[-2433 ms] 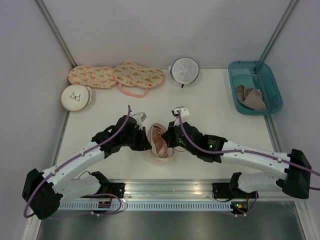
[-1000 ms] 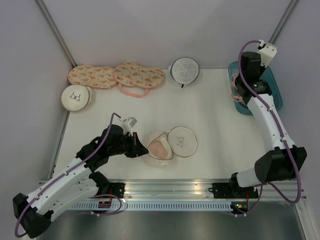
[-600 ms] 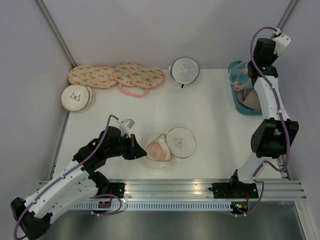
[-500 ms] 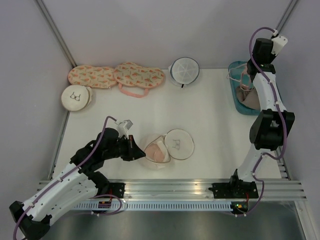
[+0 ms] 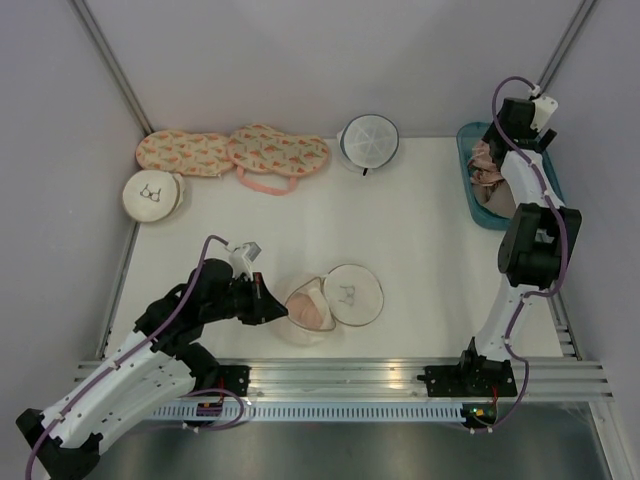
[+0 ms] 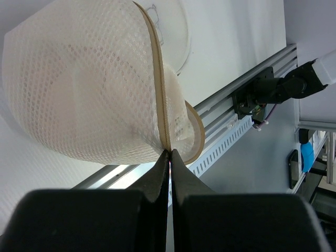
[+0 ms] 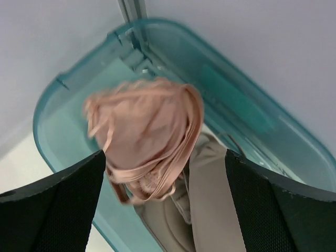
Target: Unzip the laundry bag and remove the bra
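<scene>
Near the worktop's [image 5: 420, 240] front edge, the left fingers [image 6: 157, 176] are clenched on the bag [image 6: 79, 94], pinching its beige zipper [image 6: 157, 79] tape right at the rim. From that pinch the zipper runs straight away across a domed shell of cream honeycomb mesh. Seen from above, the bag lies open just right of these fingers, its long axis left to right. The bowl half is nearest them, and the round flap [image 5: 352, 293] is folded out flat beyond it with the bra drawing facing up.

Well apart, at the back right corner, the right fingers [image 7: 58, 210] are spread wide, released. The bra [image 7: 147, 131] sits between them, a blurred bunch of soft pale pink fabric with thin straps looping down. Its edge meets one finger and stands clear of the other. It is over the translucent teal plastic bin [image 7: 231, 94], above a tan bra [image 7: 210, 199] lying inside.
</scene>
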{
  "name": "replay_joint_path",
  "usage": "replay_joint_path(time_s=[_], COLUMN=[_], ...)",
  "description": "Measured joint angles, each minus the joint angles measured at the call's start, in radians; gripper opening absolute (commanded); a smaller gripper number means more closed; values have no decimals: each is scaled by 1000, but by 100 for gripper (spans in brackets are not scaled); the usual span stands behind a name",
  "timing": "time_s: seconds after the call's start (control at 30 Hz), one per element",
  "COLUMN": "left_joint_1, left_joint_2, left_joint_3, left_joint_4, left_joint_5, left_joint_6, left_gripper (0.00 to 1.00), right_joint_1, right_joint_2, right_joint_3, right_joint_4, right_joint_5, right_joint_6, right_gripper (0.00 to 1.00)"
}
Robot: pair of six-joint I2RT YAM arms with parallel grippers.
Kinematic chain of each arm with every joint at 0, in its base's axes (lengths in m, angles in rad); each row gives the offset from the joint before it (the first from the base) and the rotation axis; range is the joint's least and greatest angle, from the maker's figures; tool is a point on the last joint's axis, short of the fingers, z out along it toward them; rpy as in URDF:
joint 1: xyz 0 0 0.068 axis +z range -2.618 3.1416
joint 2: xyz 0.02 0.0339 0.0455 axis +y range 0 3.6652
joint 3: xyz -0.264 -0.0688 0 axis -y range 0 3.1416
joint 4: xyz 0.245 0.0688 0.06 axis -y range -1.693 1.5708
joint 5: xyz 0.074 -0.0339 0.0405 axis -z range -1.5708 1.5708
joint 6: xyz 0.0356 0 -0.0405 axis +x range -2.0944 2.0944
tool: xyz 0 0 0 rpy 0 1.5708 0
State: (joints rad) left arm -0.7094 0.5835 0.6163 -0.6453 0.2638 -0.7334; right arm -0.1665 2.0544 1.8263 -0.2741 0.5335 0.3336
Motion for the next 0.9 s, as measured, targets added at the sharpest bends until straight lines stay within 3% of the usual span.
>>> replay_joint_path(time_s=[0.17,0.27,0.5,0.73,0.9], left_joint_1=[0,0,0,0,0], left_joint_2=[-2,-7,-25,-29,-33], left_joint_3=[0,0,0,0,-13], left_joint_4=[-4,-4,-3,-4,-2], left_joint_5=[-2,-13,-60,-97,-120], left_joint_6=[0,0,0,0,-1], left_gripper=[2,2,2,2,2], right_joint_1=[26,119,659,985,1147], right_joint_2=[-156,-338,-771,-871,-939], right_joint_3=[-196,-323,-732,-1117,-1270], right_joint_4=[6,16,96,19,3], right_joint_5=[-79,-105,-81,19,52], right_joint_6=[17,26,122,333,504], right_gripper=[98,98,98,98,98])
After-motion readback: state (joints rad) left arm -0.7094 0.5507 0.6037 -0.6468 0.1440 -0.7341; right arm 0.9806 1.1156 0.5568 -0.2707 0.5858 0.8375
